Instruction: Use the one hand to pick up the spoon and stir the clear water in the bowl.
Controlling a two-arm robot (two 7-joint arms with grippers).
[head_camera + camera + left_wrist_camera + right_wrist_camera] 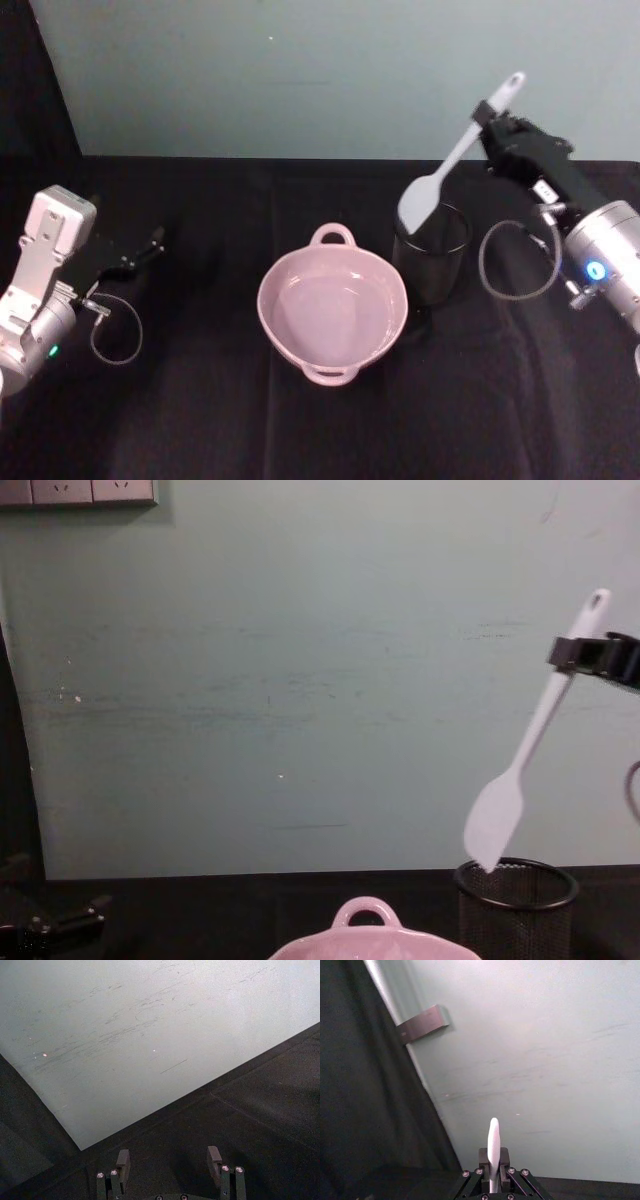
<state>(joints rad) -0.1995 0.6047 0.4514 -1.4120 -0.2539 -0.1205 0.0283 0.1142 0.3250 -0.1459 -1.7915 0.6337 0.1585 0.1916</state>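
Pink bowl (332, 305) nearest, right tool (487, 113) pinching spoon (440, 175) above mesh cup (517, 908), left tool (170, 1159) spread.

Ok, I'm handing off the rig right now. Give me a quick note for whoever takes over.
Right gripper: fingers shut on the spoon near its handle tip, paddle head hanging tilted just above the rim of the black mesh cup.
Left gripper: fingers open, holding nothing, low over the black table on the left.
Bowl: centre of the table, left of the cup, water inside.
Done: spoon picked up, lifted out of the cup, water stirred.
Left: lower the spoon into the cup, let go.
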